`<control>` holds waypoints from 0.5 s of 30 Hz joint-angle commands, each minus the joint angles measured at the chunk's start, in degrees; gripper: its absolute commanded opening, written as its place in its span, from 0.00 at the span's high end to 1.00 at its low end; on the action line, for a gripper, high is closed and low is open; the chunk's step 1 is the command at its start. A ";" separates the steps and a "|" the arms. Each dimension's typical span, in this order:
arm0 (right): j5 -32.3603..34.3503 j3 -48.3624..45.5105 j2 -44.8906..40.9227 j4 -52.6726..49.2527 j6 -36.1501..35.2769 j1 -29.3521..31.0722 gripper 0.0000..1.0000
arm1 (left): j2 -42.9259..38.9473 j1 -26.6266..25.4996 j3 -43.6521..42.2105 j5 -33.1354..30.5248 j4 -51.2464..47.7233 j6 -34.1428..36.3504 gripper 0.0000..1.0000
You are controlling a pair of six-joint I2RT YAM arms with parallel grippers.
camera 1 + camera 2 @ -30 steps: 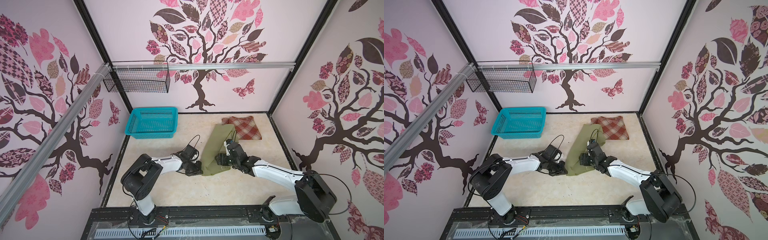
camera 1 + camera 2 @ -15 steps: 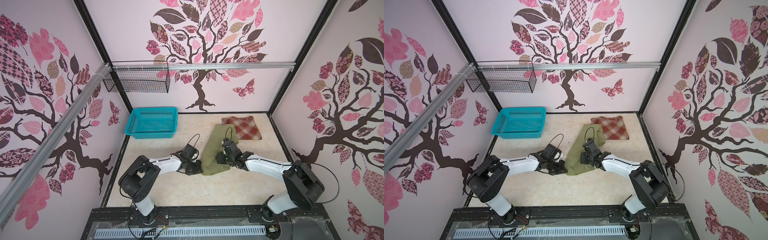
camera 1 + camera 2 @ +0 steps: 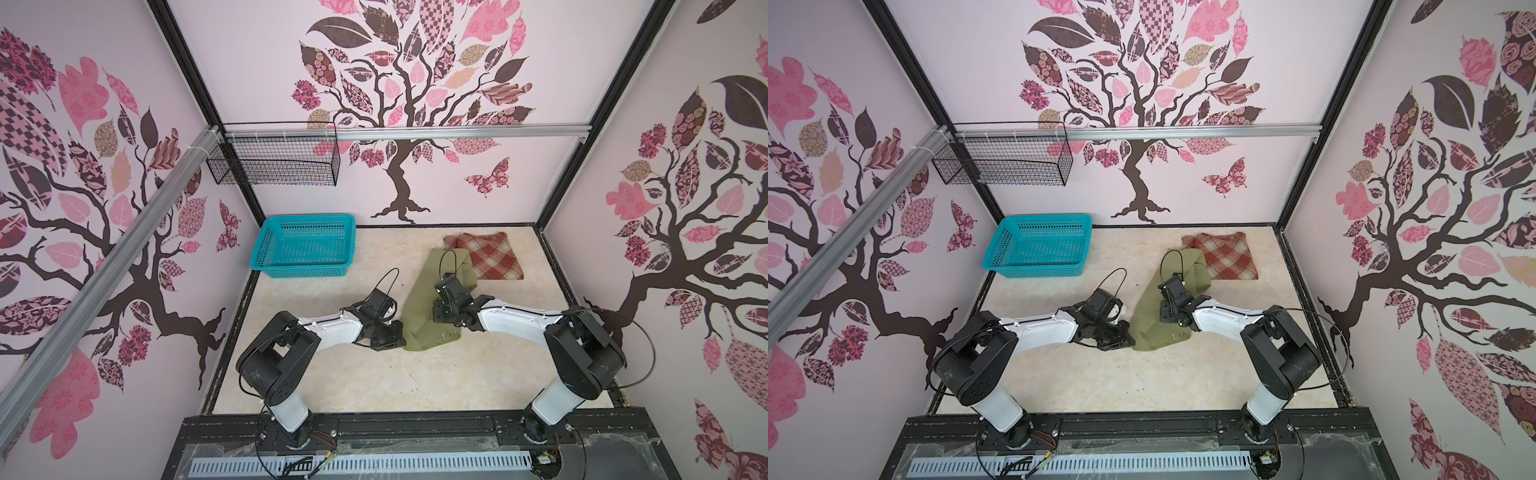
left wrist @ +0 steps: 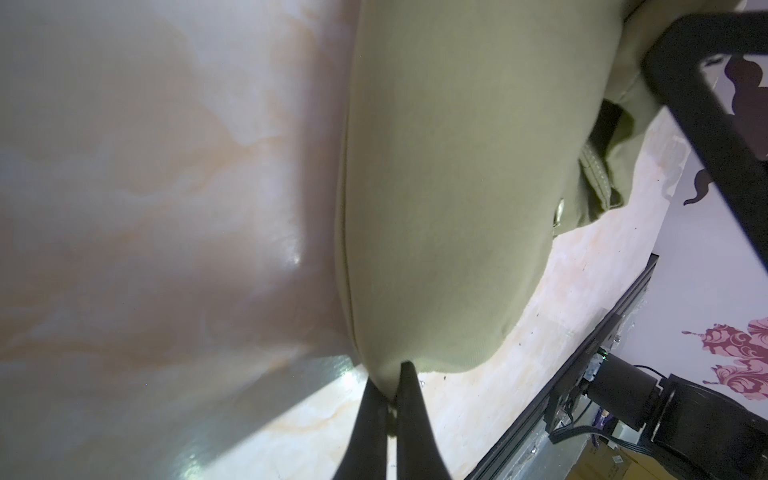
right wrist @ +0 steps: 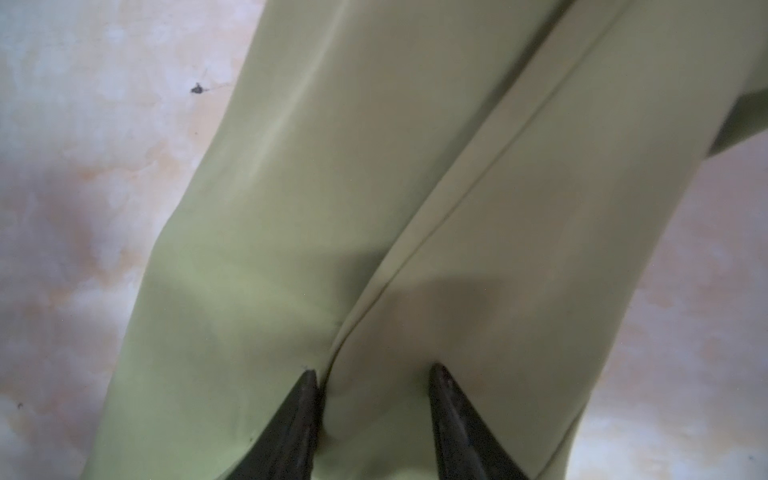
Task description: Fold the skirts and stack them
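The olive-green skirt (image 3: 417, 307) (image 3: 1148, 324) lies stretched out along the middle of the table. Its far end touches the folded rust-red and cream plaid skirt (image 3: 488, 255) (image 3: 1227, 255) at the back right. My left gripper (image 3: 402, 338) (image 3: 1130, 341) (image 4: 390, 386) is shut on the olive skirt's (image 4: 436, 187) near-left corner, low on the table. My right gripper (image 3: 437, 319) (image 3: 1165, 318) (image 5: 374, 374) points down onto the skirt's (image 5: 374, 187) middle beside a seam. Its jaws stand apart, with a bulge of cloth between the tips.
A turquoise plastic basket (image 3: 299, 270) (image 3: 1034, 270) stands at the back left of the marbled table (image 3: 374, 382). A black wire basket (image 3: 274, 162) hangs from the rail above it. Walls close in three sides, and a black frame runs along the front.
The right arm's elbow has swung inward to the left while its gripper stays over the olive skirt's middle. The left arm and both skirts have not visibly moved.
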 commanded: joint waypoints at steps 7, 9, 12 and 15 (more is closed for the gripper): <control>0.33 1.81 1.12 -2.41 -0.05 1.14 1.00 | -0.91 -0.15 -1.30 -0.15 1.13 -0.10 1.00; -0.39 1.21 -1.61 -2.29 0.23 1.05 1.00 | -1.37 0.02 -1.14 -0.53 1.12 -0.58 1.00; -2.64 0.42 -6.79 -2.02 -0.07 0.84 1.00 | -2.98 1.04 -1.01 -1.62 0.78 -0.65 1.00; -5.02 0.72 -12.37 -3.30 -0.26 -0.56 1.00 | -5.57 4.17 -0.69 -1.72 -0.06 -0.92 1.00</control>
